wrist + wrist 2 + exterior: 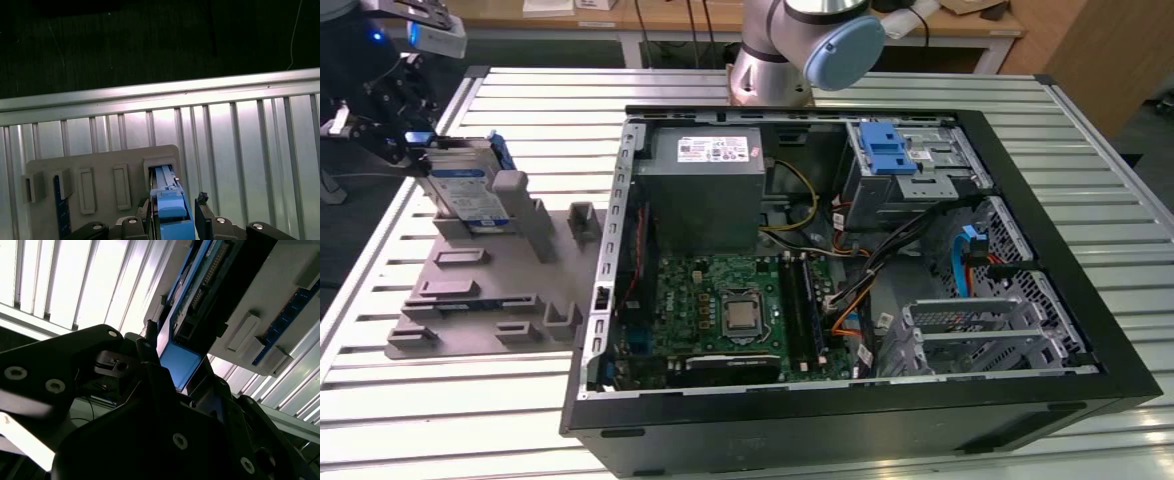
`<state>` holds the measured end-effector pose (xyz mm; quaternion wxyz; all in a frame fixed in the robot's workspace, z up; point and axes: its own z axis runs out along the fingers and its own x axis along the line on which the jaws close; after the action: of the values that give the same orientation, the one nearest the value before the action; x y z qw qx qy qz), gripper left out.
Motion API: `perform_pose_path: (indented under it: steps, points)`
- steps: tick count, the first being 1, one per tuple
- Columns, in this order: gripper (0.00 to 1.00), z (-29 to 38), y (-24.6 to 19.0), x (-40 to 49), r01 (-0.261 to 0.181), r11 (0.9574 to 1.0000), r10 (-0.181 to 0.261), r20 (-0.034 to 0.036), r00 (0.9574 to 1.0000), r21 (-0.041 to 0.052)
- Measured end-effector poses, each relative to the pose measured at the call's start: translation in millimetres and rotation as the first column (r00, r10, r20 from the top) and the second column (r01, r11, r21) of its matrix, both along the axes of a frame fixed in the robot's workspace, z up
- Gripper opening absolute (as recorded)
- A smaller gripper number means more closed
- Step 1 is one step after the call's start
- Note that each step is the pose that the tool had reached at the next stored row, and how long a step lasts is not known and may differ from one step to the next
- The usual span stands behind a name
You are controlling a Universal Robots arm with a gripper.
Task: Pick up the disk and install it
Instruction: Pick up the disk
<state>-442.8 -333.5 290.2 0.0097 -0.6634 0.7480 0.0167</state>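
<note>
The disk stands on edge in a slot of the grey holder block, at the exterior view's left, its white-and-blue label facing out. My gripper sits at the disk's upper end. In the first wrist view the blue bracket of the disk runs from the holder slot up between my fingers, and the gripper has a finger close against each side. The second wrist view has the gripper closed round the blue end of the disk, whose circuit board side shows.
An open computer case lies to the exterior view's right of the holder. Inside it are a grey power supply, a motherboard and a metal drive cage with a blue latch. The arm's base stands behind on the slatted metal table.
</note>
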Motion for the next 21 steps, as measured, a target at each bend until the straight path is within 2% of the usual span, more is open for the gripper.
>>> perform_pose_path:
  steps: [7, 9, 10, 15, 21]
  points:
    - [0.48, -0.8, 0.0, 0.0, 0.000, 1.0000, 0.000, 0.0000, 1.0000, 0.0000]
    - [0.47, -0.8, 0.0, 0.0, 0.000, 1.0000, 0.000, 0.0001, 1.0000, 0.0000]
    - [0.40, -0.8, 0.0, 0.0, 0.000, 1.0000, 0.000, 0.0001, 1.0000, -0.0001]
    - [0.37, -0.9, -0.2, -0.1, -0.001, 1.0000, 0.001, 0.0002, 1.0000, -0.0003]
    - [0.37, -0.8, -1.8, -0.7, -0.040, 0.9992, 0.040, 0.0001, 0.9992, -0.0003]
